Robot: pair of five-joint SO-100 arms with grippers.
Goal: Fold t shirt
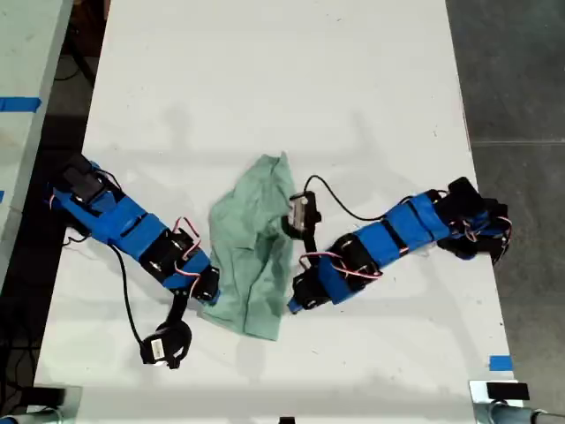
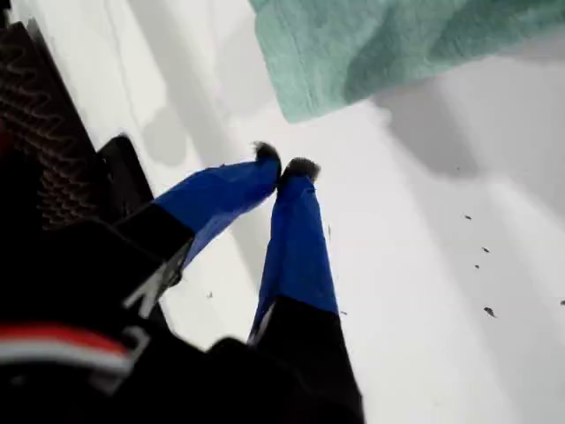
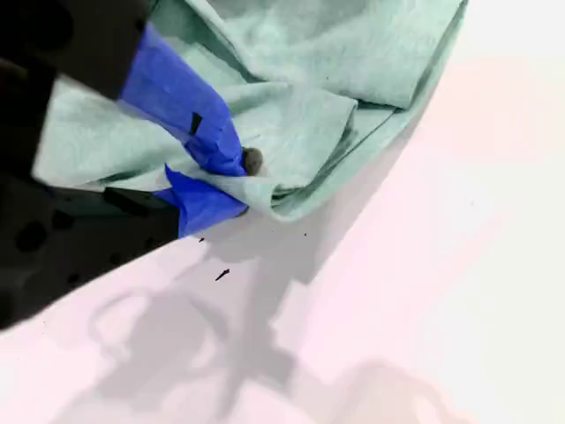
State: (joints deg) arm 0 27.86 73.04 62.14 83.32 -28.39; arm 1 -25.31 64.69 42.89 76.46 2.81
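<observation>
The t shirt (image 1: 252,256), pale mint green and wrinkled, lies bunched on the white table (image 1: 265,79) between two blue arms. In the second wrist view my second gripper (image 3: 245,184) is shut on a folded edge of the t shirt (image 3: 344,62). In the first wrist view my first gripper (image 2: 282,165) is shut with nothing in it, a short way from a corner of the t shirt (image 2: 371,44). In the exterior view one gripper (image 1: 208,290) meets the cloth's left edge and another (image 1: 296,303) is just short of its right edge. Which is first or second I cannot tell.
Each arm carries a small black camera on a cable, one (image 1: 164,346) at the exterior view's lower left and one (image 1: 304,212) beside the cloth. Blue tape (image 1: 500,363) marks the table near the exterior view's right edge. Dark floor (image 1: 521,88) lies beyond that edge.
</observation>
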